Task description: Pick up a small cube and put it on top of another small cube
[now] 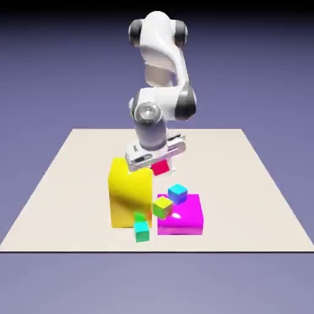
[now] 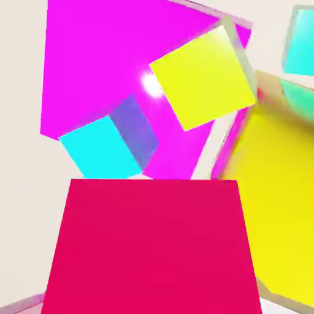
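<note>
The gripper [image 1: 160, 169] grasps the red cube [image 1: 160, 167]. Around the magenta block [image 1: 180, 221]: the tall yellow block [image 1: 130, 195] beside it, blue cube [image 1: 178, 194] and yellow-green cube [image 1: 162, 207] near.

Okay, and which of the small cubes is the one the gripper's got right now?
The red one: it is up between the gripper's fingers, while the blue, yellow-green and teal cubes are all outside its grasp.
</note>
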